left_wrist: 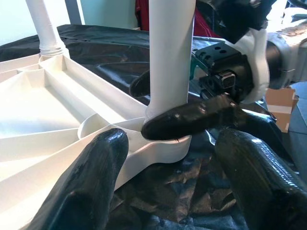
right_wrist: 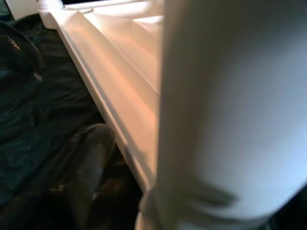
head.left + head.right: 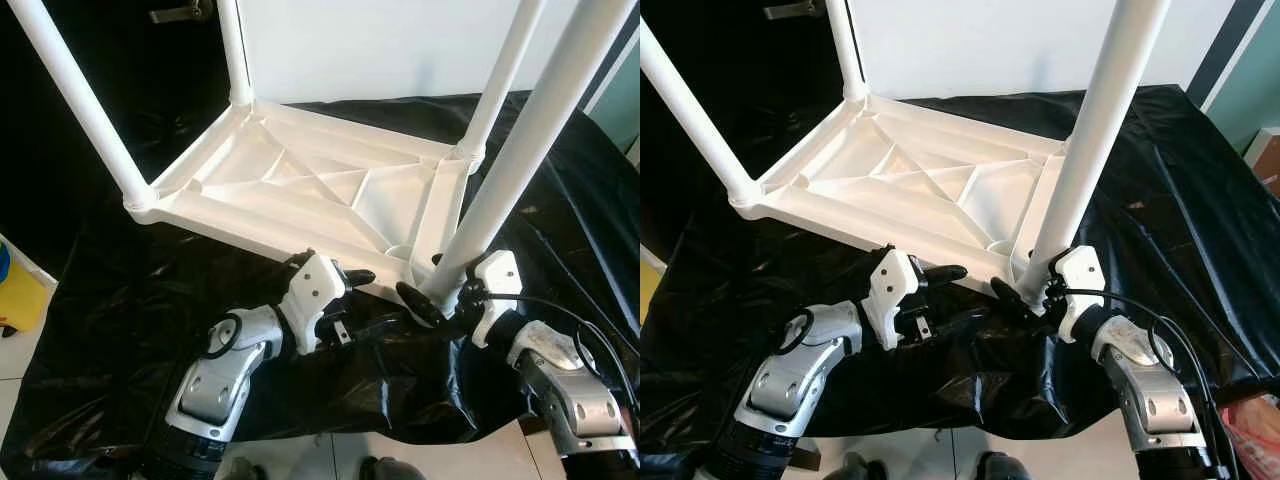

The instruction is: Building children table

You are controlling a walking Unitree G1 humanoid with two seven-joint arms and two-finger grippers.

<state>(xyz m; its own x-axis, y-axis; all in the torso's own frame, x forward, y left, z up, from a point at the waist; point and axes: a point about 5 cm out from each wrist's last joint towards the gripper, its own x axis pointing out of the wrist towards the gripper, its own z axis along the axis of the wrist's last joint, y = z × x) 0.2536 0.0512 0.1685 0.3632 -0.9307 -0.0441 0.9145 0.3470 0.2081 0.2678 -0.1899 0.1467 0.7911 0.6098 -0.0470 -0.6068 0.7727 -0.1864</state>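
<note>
Four legs up, right gripper at the near-right one

Right gripper [image 3: 437,296] has its black fingers open round the base of the near-right leg [image 3: 520,150] where it enters the corner socket; left gripper [image 3: 350,290] sits just left of it by the near edge, fingers spread and holding nothing. My worry: if that leg isn't fully seated, any sideways shove from the wrist could tilt it or slide the whole upside-down white plastic table [image 3: 320,185] across the slick black sheet [image 3: 120,300]. Ribbed underside faces up, looks light and smooth.

left pincer [image 3: 352,283]: fingers spread | right pincer [image 3: 432,300]: open round the leg, arm low
</note>
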